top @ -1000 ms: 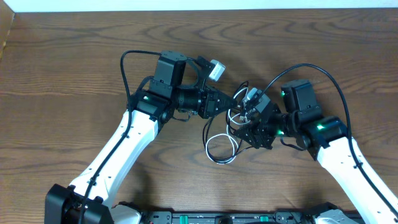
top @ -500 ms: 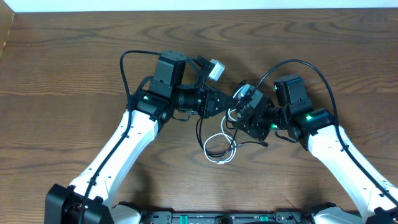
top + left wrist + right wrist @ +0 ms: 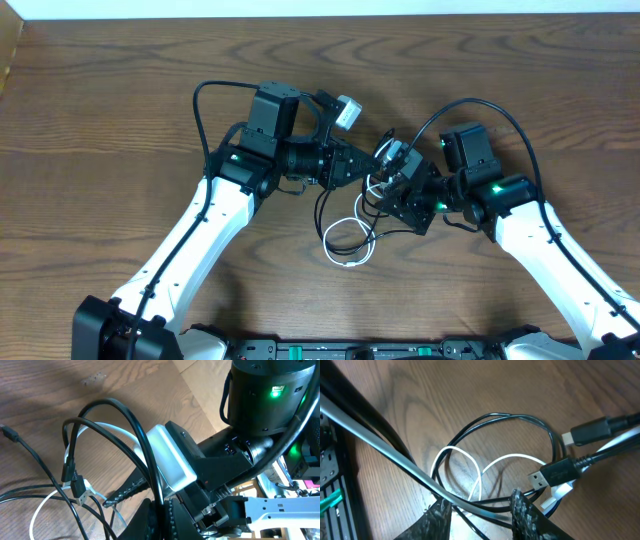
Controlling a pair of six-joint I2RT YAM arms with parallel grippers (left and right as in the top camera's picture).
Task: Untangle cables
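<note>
Wood table [image 3: 470,390] | cables [image 3: 560,472] (blk+wht) under R pincer [image 3: 481,512], strand btwn tips

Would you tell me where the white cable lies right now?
Overhead, the white cable loops on the table near centre, just below the left gripper and right gripper, tangled with the black cable.

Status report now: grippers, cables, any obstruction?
Grippers: left gripper shut on black cable, right gripper open astride it. Tangle: white cable wound with black. No obstruction seen.
</note>
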